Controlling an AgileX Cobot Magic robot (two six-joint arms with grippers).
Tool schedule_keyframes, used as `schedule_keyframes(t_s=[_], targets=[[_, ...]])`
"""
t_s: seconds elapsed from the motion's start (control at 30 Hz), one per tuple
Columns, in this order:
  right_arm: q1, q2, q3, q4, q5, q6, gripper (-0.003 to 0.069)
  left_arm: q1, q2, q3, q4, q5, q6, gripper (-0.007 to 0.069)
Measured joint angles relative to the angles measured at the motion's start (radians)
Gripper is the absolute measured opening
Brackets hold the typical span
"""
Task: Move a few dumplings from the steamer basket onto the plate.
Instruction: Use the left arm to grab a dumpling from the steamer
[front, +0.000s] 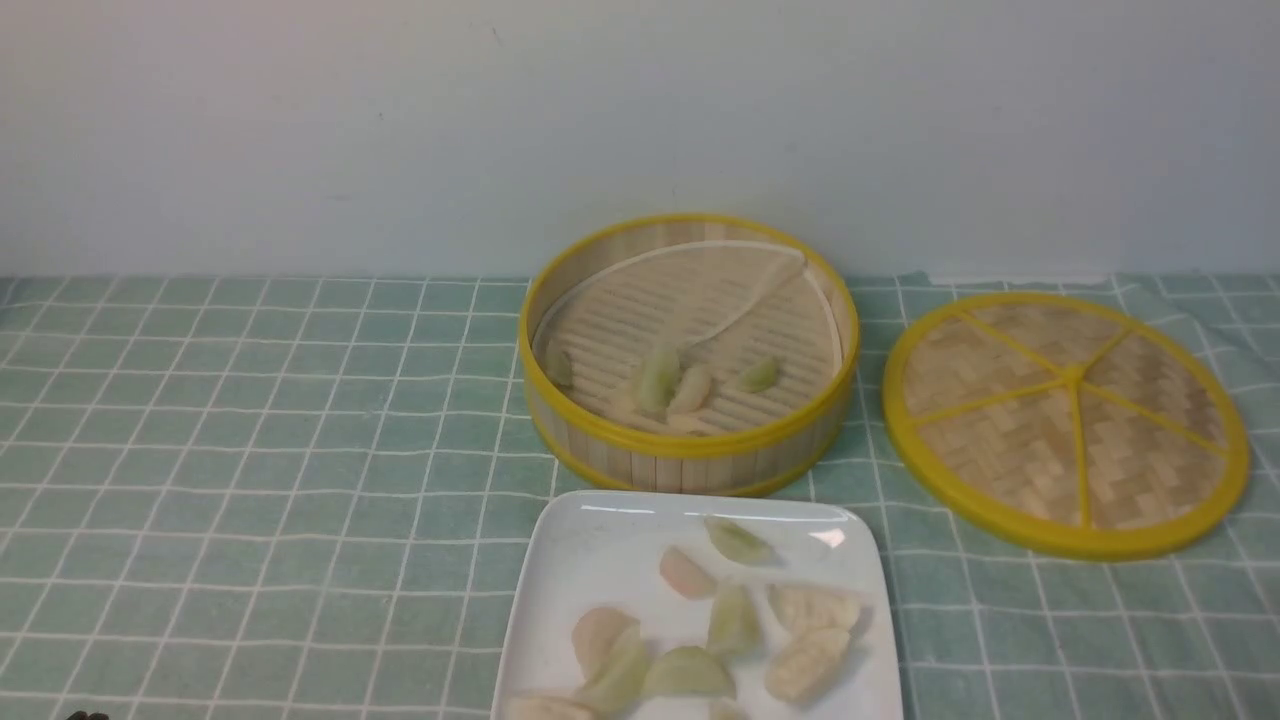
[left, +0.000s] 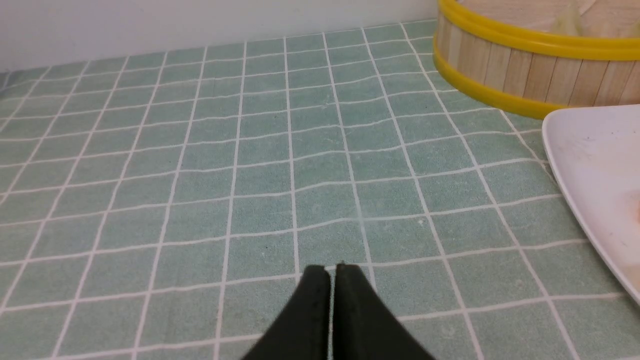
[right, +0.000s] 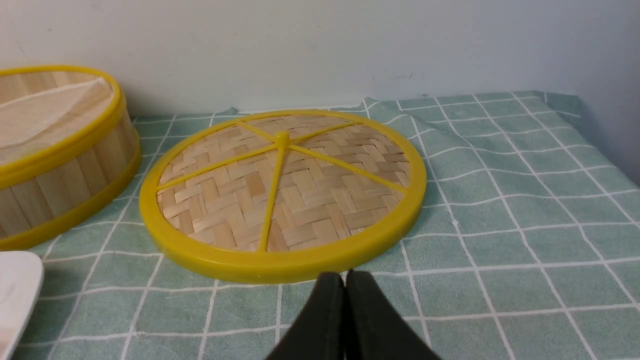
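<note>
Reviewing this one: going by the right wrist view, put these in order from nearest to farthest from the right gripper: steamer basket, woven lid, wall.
1. Woven lid: nearest, just beyond the right gripper's tips.
2. Steamer basket: farther off, on the lid's left.
3. Wall: farthest, behind both.

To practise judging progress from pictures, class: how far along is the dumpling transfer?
Several dumplings already lie on the plate. Both the left gripper and right gripper are shut and empty. A few dumplings remain in the steamer basket, yet "a few" moved looks satisfied.
</note>
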Motion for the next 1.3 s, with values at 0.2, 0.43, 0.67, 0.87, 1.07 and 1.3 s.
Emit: schedule_keyframes(t_s=[0.2, 0.43, 0.67, 0.87, 1.07, 1.3], targets=[[0.000, 0.000, 0.000, 0.000, 0.000, 0.000, -0.0015, 0.000, 0.000, 0.001, -0.005, -0.026, -0.005, -0.0006], [0.000, 0.000, 0.000, 0.001, 0.000, 0.000, -0.0015, 0.000, 0.000, 0.001, -0.248, -0.327, -0.136, -0.0006], [0.000, 0.000, 0.009, 0.275, -0.220, 0.158, -0.0015, 0.000, 0.000, -0.056, -0.387, -0.630, -0.235, -0.0006], [0.000, 0.000, 0.009, 0.523, -0.385, 0.272, -0.0015, 0.000, 0.149, -0.475, -0.275, -0.335, -0.237, -0.0006], [0.000, 0.000, 0.009, 0.551, -0.408, 0.283, -0.0015, 0.000, 0.610, -1.010, -0.245, 0.320, -0.114, -0.0006], [0.011, 0.000, -0.039, 0.546, -0.266, 0.277, -0.0015, 0.000, 1.085, -1.287, -0.262, 0.814, 0.048, -0.0006]])
